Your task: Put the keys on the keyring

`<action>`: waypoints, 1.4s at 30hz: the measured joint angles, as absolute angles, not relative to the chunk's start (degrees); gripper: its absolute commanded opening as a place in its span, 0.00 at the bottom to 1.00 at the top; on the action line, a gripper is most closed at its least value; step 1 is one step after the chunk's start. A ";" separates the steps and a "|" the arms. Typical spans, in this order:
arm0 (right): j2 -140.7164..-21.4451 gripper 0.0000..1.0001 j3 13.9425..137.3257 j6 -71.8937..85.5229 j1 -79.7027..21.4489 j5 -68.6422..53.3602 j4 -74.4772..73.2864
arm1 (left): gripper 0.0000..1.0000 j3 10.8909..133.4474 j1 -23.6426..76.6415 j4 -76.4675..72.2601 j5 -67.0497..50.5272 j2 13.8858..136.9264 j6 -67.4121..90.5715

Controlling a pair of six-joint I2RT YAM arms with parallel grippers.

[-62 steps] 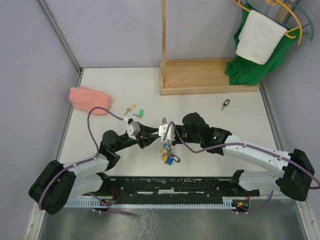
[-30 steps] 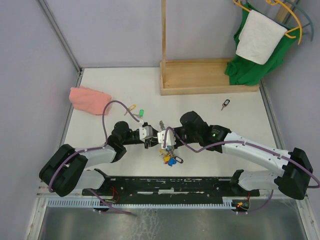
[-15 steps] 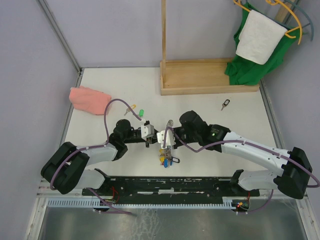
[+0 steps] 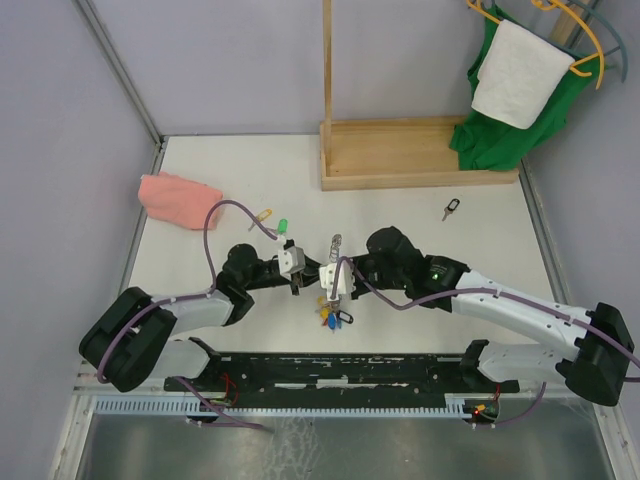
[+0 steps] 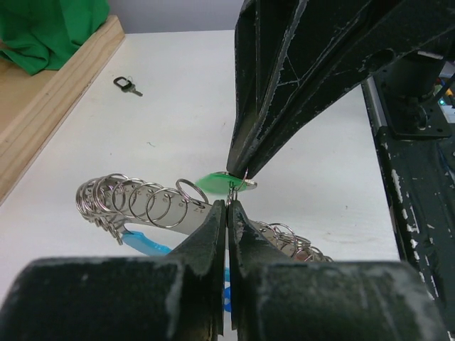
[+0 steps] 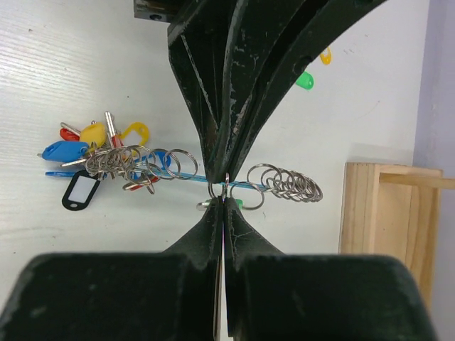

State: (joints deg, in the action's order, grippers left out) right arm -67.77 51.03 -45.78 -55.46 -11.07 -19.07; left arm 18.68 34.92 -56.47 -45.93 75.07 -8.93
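Observation:
The keyring (image 4: 336,245) is a silvery strip strung with small rings, held above the table between both grippers; it shows in the left wrist view (image 5: 142,202) and the right wrist view (image 6: 284,185). Coloured keys (image 4: 330,312) hang at its near end (image 6: 92,153). My left gripper (image 5: 227,204) is shut, pinching a small ring at the strip. My right gripper (image 6: 224,202) is shut tip to tip against it, on a green key (image 5: 217,181) joined to that ring. Loose keys lie on the table: green (image 4: 283,226), yellow (image 4: 262,215), black (image 4: 451,208).
A pink cloth (image 4: 180,200) lies at the far left. A wooden stand (image 4: 420,165) is at the back, with green and white cloths on hangers (image 4: 520,90) at the back right. A black rail (image 4: 340,365) runs along the near edge.
The left arm has moved its gripper slightly right, still beside the right gripper's tip. The right gripper has shifted slightly right, and the keyring's far end now stands higher.

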 measured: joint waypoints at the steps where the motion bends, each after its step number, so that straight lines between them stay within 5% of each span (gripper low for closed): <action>1: -67.33 0.01 50.54 -45.67 -55.48 -10.81 -18.65 | 0.03 18.39 34.96 -57.39 -45.60 75.05 -7.94; 27: -68.23 0.01 39.18 -38.92 -55.42 -10.07 0.86 | 0.03 12.95 35.77 -72.97 -38.15 77.60 5.41; 34: -68.23 0.01 41.43 -42.30 -55.40 -9.96 -2.92 | 0.28 11.29 35.88 -74.37 -36.84 77.38 5.41; 42: -68.53 0.01 48.03 -47.33 -55.44 -10.70 -12.12 | 0.42 11.68 35.88 -65.28 -37.10 71.42 0.27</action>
State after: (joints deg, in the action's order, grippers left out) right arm -68.53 48.03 -47.33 -55.44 -10.70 -12.12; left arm 11.68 35.88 -65.28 -37.10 71.42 0.27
